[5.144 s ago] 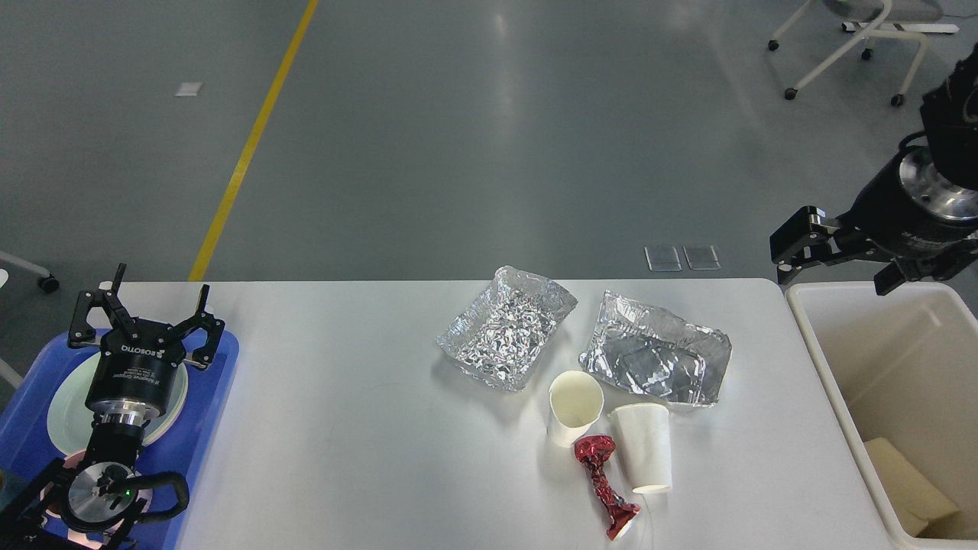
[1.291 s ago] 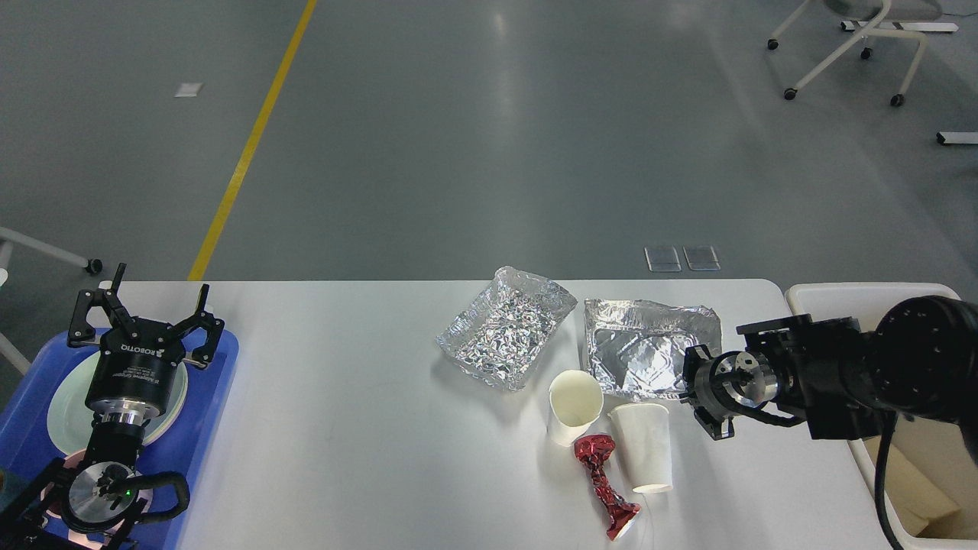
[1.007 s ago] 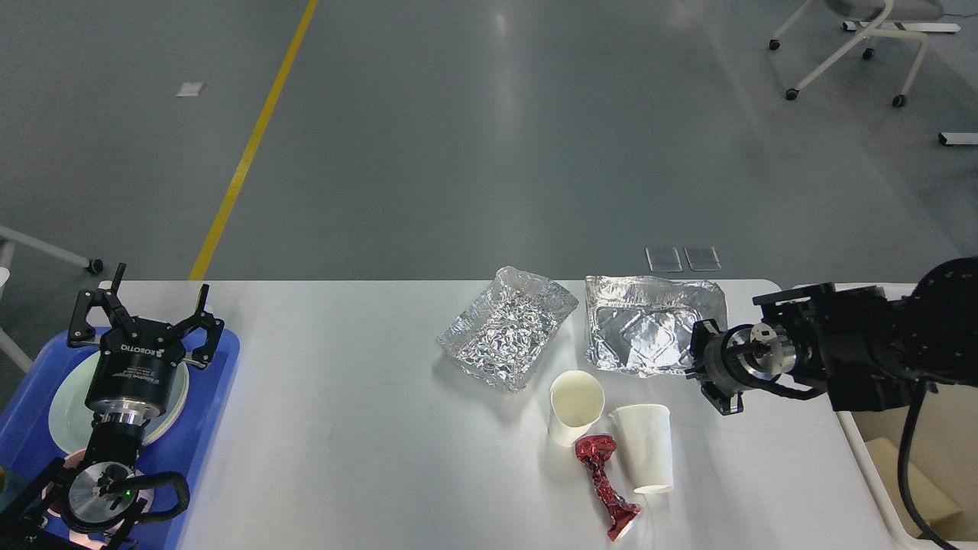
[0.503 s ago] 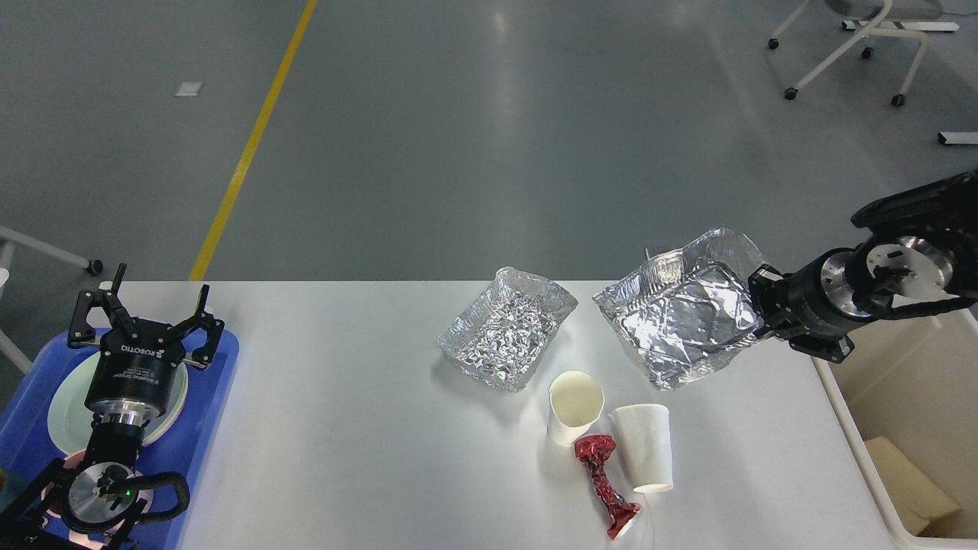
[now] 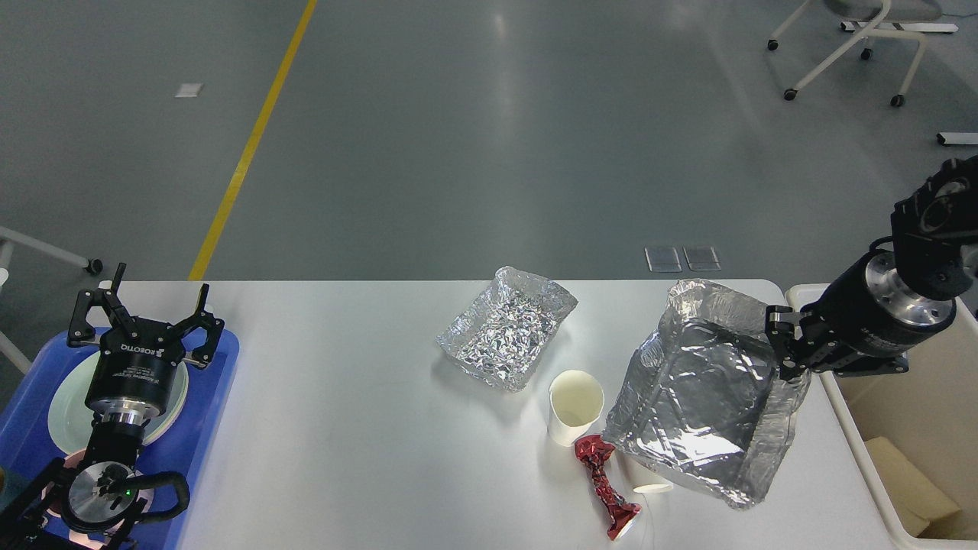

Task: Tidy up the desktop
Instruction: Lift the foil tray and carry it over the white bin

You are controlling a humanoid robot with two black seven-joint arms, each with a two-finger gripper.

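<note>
A crumpled foil tray [image 5: 699, 405] is held at its far right edge by the right gripper [image 5: 787, 355], fingers clenched on the foil, and hangs tilted above the white worktop [image 5: 367, 443]. The cream bin [image 5: 879, 397] lies just to the right of it (the nearer arm is the right). The left gripper [image 5: 141, 321] is seen spread wide, empty, over a blue tray [image 5: 30, 428].

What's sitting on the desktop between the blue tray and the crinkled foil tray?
In the head view, nothing: the desktop is bare between the blue tray and crinkled foil tray.
</note>
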